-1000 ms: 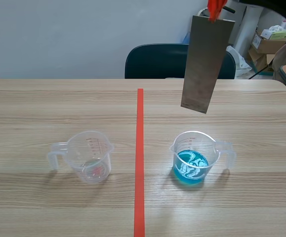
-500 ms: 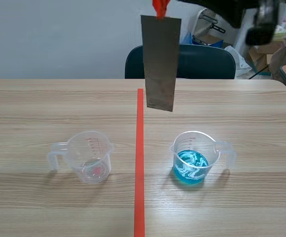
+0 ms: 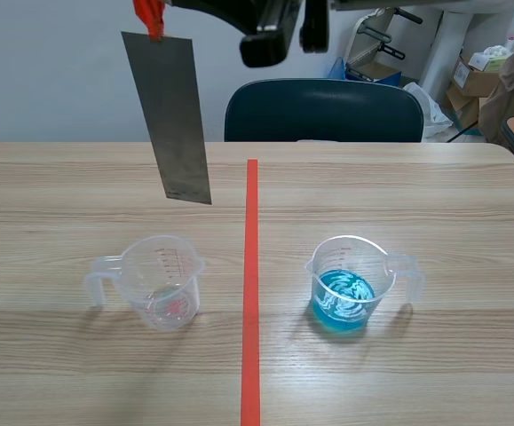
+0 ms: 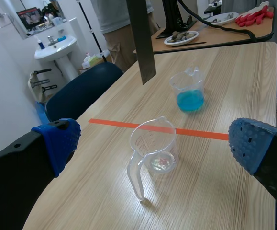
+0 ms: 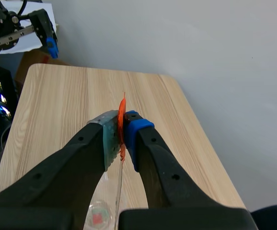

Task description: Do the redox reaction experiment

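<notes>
A grey metal sheet hangs upright by an orange tag high over the table's left half. Its lower edge is above and behind the clear beaker, which holds a small reddish speck. My right gripper is shut on the orange tag, and its arm crosses the scene view's top. The beaker of blue liquid stands right of the tape line. My left gripper is open, well back from the clear beaker, with the sheet and blue beaker beyond.
An orange-red tape line splits the table. A dark chair stands behind the far edge, with boxes at the back right. In the left wrist view a person stands by a side table carrying a plate.
The right arm has carried the hanging sheet leftward, from above the blue beaker, across the tape line, to over the left half. Both beakers stayed put.
</notes>
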Action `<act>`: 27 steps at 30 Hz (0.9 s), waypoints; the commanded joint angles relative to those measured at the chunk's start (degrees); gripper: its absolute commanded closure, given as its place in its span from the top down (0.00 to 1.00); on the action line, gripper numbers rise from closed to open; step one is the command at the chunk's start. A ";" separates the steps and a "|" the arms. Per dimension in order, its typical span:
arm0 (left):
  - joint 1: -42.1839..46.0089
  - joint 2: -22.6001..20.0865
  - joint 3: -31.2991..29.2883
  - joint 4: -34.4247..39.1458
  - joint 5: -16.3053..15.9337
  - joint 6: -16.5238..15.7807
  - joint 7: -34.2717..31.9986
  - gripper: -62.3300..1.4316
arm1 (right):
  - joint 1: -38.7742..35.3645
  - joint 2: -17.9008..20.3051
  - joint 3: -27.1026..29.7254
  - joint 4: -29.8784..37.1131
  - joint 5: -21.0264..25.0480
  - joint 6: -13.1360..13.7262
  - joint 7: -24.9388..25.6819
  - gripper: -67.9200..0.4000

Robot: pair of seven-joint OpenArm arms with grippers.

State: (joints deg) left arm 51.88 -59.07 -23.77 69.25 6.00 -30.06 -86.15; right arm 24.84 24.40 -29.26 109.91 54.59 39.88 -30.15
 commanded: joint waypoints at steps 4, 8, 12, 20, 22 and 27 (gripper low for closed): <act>-0.20 0.13 -0.46 0.61 -0.52 -0.11 -2.88 1.00 | 3.56 -4.20 -2.86 -2.71 -1.38 0.00 -0.26 0.02; -0.20 0.13 -0.46 0.61 -0.31 -0.11 -2.88 1.00 | 4.59 -7.48 -5.16 -5.77 -2.01 0.00 -0.85 0.02; -0.20 0.13 -0.46 0.61 0.66 -0.11 -2.88 1.00 | 4.70 -10.47 -6.40 -7.72 -4.13 0.00 -1.55 0.02; -0.31 0.15 -0.46 0.61 0.74 -0.11 -2.88 1.00 | 4.70 -14.32 -8.11 -9.16 -6.54 0.00 -2.67 0.02; -0.31 0.15 -0.46 0.61 0.74 -0.11 -2.88 1.00 | 4.68 -14.67 -8.44 -9.16 -6.62 0.00 -3.10 0.02; -0.31 0.15 -0.46 0.61 0.74 -0.11 -2.88 1.00 | 4.68 -14.73 -8.72 -9.16 -6.62 0.00 -3.13 0.02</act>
State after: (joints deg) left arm 51.88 -59.07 -23.77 69.25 7.49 -30.06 -86.17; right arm 28.36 9.85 -38.06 100.42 47.51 39.88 -33.98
